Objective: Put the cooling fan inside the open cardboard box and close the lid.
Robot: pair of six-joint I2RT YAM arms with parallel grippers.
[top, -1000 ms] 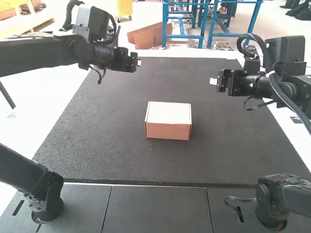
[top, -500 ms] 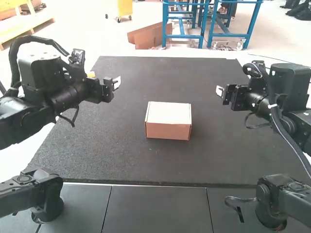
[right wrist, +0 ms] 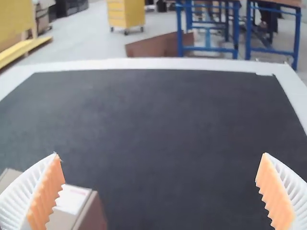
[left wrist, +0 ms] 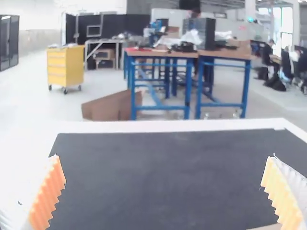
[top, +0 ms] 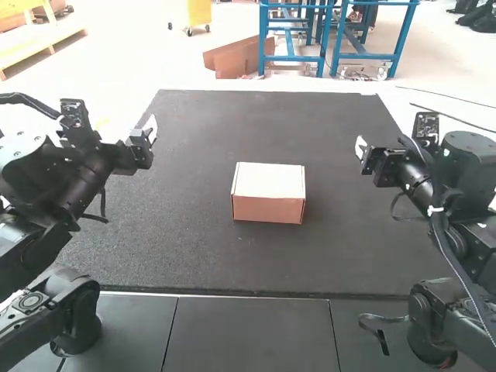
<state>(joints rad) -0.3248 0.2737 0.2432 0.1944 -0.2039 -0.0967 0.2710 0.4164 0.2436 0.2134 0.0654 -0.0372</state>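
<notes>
Cardboard box (top: 268,192) sits at the middle of the black mat (top: 194,232) on the worktop (right wrist: 144,63), lid shut flat, contents hidden. One corner of it shows in the right wrist view.

Left gripper (top: 146,138) hangs over the mat's left edge, well apart from the box. Its fingers (left wrist: 45,201) are spread wide, nothing between them, touching nothing.

Right gripper (top: 367,159) hangs over the mat's right edge. Its fingers (right wrist: 276,196) are likewise spread wide and hold nothing.

Since the earlier frames, the left arm has drawn back toward the near left. The right gripper has backed off toward the right edge. The box is unmoved.
</notes>
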